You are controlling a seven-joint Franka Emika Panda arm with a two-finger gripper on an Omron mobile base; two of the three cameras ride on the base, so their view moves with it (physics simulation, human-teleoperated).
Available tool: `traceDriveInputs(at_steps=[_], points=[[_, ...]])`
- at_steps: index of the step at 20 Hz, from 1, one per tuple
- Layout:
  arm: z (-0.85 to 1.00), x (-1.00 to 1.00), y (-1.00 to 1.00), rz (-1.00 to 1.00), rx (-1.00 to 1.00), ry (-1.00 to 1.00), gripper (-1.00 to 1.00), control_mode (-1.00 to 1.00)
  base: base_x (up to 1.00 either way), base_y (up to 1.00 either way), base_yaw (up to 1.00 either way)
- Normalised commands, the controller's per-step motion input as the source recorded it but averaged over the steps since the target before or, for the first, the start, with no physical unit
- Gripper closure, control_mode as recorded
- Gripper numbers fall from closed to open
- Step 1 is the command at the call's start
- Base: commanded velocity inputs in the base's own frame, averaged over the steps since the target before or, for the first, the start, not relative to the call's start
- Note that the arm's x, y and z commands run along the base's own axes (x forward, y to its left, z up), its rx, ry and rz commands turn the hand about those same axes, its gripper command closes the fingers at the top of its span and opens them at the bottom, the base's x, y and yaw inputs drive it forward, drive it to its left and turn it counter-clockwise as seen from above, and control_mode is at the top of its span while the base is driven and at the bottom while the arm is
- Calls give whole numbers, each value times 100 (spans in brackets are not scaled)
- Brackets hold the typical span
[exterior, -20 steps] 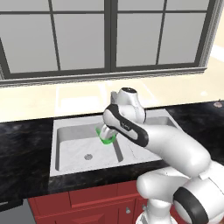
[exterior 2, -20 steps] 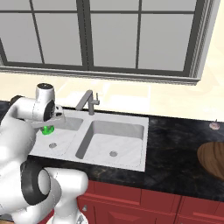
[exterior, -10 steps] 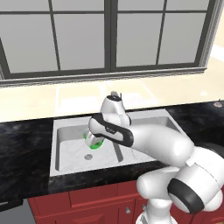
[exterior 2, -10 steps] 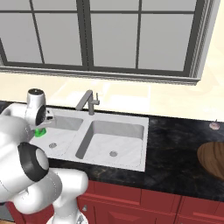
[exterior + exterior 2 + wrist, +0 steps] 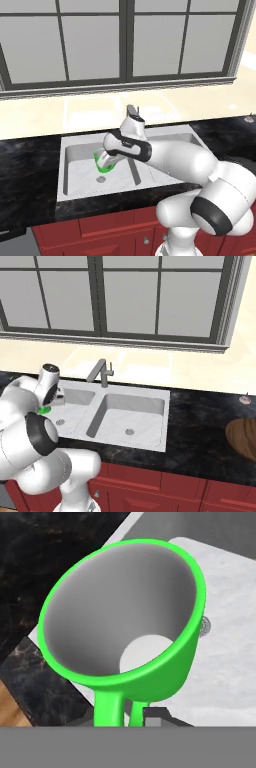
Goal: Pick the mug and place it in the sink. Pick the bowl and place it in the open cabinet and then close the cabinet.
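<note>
Black speckled stone worktop [image 5: 200, 426] carries the light grey marbled double-basin sink [image 5: 145, 421]. Dark brown wooden bowl [image 5: 242, 437] sits at the worktop's right edge, well apart from the sink. My gripper [image 5: 106, 161] is clamped narrow on the handle of the small bright green mug [image 5: 102, 163], which hangs above the drain of the sink's left basin.

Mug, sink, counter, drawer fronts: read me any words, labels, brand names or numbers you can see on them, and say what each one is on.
No readable text in any view.
The mug is plain green outside, pale inside, with no print.
The sink and faucet carry no brand mark.
The black counter and red drawer fronts show no labels or numbers.
</note>
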Motion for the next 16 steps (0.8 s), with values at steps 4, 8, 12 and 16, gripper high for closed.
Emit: traceDriveInputs(at_steps=[4,8,12,16], points=[[-20,0,0,0,7,0,100,-100,0,0,0],[-29,0,3,0,0,0,100,-100,0,0,0],[-27,1,0,0,0,0,100,-100,0,0,0],[-26,11,9,0,3,1,100,-100,0,0,0]])
